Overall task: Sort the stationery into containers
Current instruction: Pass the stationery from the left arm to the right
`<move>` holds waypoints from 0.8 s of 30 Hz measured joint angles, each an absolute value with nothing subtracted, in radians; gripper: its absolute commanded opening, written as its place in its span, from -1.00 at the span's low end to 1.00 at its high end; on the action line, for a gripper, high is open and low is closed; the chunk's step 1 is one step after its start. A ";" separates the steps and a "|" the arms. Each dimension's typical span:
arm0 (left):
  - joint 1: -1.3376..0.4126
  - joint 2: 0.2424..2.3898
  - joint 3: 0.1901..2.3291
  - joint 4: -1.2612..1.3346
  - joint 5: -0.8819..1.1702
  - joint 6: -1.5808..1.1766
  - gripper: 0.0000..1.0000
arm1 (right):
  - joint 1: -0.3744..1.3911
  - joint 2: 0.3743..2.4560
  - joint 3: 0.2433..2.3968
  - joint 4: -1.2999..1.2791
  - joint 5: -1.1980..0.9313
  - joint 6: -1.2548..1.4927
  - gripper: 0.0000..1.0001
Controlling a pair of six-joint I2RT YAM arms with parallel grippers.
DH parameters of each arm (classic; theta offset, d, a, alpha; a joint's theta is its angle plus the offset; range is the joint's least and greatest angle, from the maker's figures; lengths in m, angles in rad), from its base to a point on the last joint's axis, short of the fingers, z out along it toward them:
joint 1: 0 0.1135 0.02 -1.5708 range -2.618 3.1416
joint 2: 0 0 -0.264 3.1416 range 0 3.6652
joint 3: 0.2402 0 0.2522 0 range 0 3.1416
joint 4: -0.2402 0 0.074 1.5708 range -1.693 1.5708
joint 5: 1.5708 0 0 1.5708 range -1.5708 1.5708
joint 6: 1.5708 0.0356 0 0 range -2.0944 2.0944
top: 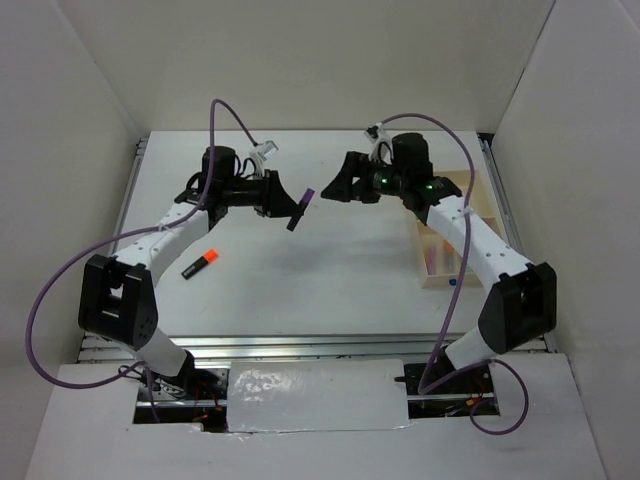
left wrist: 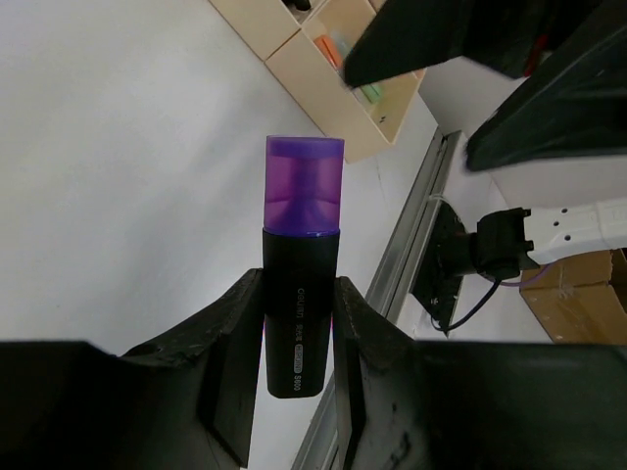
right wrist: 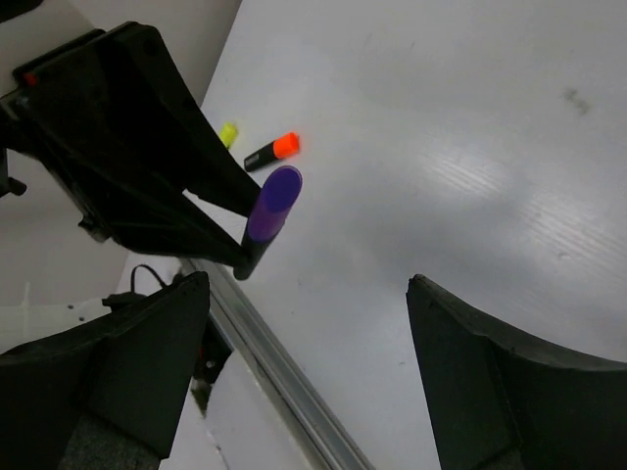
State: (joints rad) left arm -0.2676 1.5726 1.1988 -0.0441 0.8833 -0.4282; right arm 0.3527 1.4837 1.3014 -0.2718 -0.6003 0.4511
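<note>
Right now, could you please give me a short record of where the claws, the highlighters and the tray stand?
left claw: shut on the purple highlighter, held above the table
right claw: open, empty, facing the purple cap
orange highlighter: lying on the table's left side
yellow-tipped marker: beside the orange highlighter, mostly hidden
wooden tray: at the table's right side, some stationery already inside

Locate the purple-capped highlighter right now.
In the top view, the purple-capped highlighter sits clamped in the left gripper, raised over the middle of the table, cap toward the open right gripper.
</note>
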 measured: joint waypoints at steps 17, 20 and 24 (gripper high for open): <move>-0.372 1.520 1.187 -0.030 0.799 -0.445 -0.68 | 0.462 1.628 1.364 -0.223 -0.628 0.636 -0.95; -0.373 1.514 1.188 -0.036 0.785 -0.442 0.22 | 0.450 1.628 1.364 -0.220 -0.650 0.649 -1.00; -0.337 1.508 1.234 -0.154 0.734 -0.419 0.99 | 0.370 1.624 1.363 -0.221 -0.670 0.630 -1.00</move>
